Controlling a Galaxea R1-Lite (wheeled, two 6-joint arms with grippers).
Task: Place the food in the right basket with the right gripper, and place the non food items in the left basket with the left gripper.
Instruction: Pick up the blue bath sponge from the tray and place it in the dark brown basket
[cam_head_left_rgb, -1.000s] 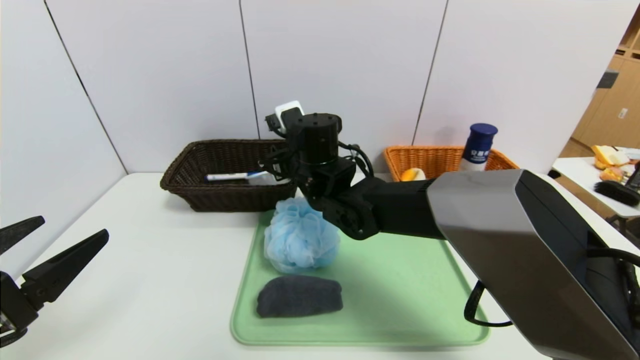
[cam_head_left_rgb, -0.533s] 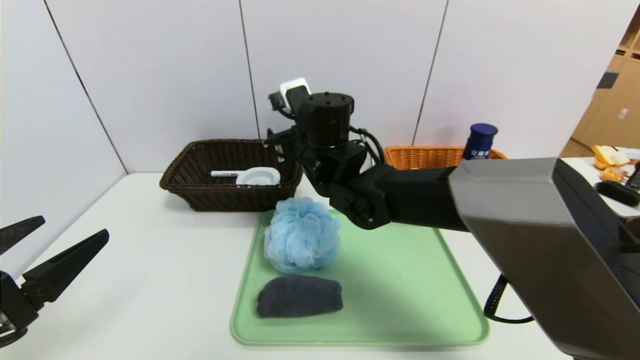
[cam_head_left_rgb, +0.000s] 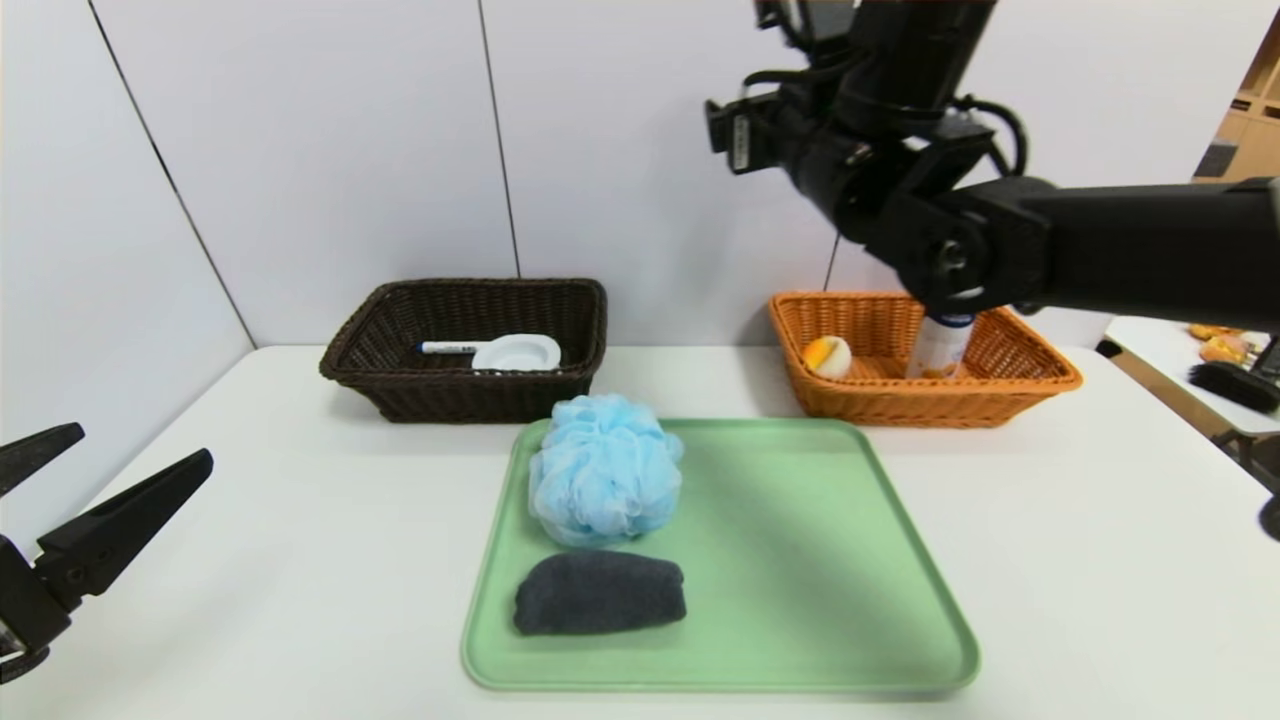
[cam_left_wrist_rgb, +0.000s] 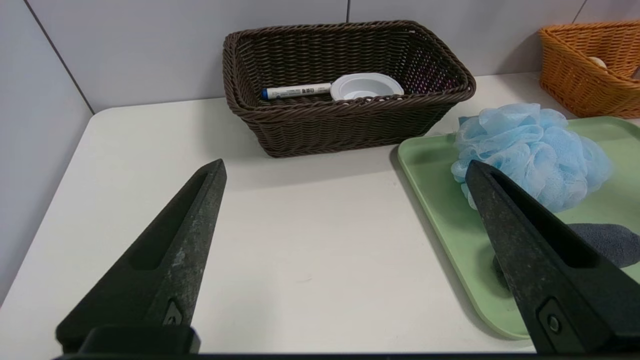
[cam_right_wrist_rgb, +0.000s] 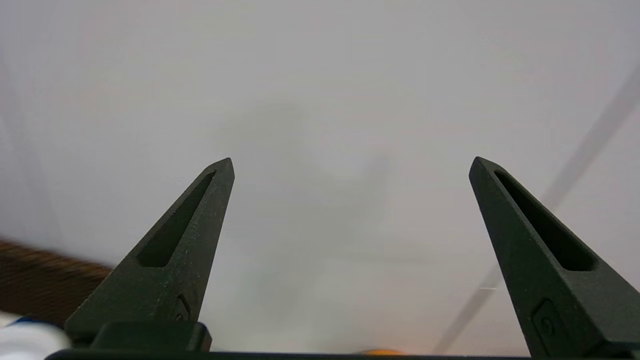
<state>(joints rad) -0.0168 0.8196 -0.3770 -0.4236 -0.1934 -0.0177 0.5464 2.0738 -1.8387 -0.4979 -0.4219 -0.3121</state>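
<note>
My left gripper (cam_head_left_rgb: 60, 500) hangs with its fingers spread wide and empty over the white table (cam_head_left_rgb: 280, 560) at eight o'clock. At eleven o'clock the dark brown basket (cam_head_left_rgb: 462, 395) holds a marker (cam_head_left_rgb: 447, 348) and a white lid (cam_head_left_rgb: 517, 352). In the centre, a green tray (cam_head_left_rgb: 800, 580) carries a blue bath pouf (cam_head_left_rgb: 604, 482), with a dark grey cloth (cam_head_left_rgb: 600, 593) just beside it toward six o'clock. At one o'clock the orange basket (cam_head_left_rgb: 1020, 385) contains a round yellow-white food item (cam_head_left_rgb: 828, 355) and a white bottle (cam_head_left_rgb: 938, 346). My right gripper (cam_right_wrist_rgb: 350, 165), raised high above that basket, faces the wall with its jaws parted, gripping nothing.
</note>
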